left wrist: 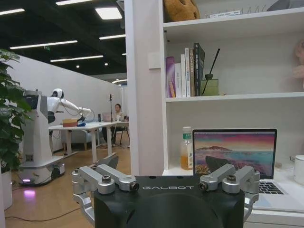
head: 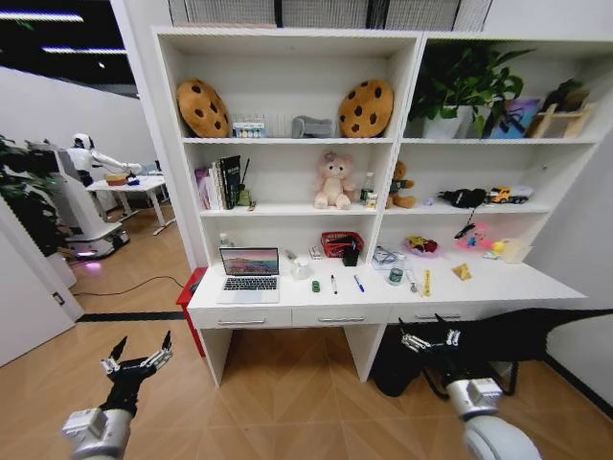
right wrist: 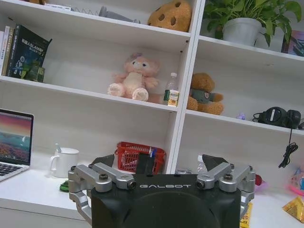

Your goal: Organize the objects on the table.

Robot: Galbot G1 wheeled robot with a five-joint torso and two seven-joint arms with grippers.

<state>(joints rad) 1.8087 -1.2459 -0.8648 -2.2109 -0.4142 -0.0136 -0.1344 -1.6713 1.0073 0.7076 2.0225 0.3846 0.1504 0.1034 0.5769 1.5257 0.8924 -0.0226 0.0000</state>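
Hovering low before the tabletop (head: 287, 305): left gripper (head: 140, 357) and right gripper (head: 430, 337), jaws wide, holding nothing. Farther, lying at the tabletop's left end, open silver laptop (head: 249, 275): probably stiff, fragile, slippery; gripping the base edge.

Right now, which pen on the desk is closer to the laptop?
The black pen. It lies nearer the laptop; the blue pen lies farther right, toward the green tin.

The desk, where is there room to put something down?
On the table, the bare patch is the far right end past the yellow trinket. Between the black pen and green tin it is crowded.
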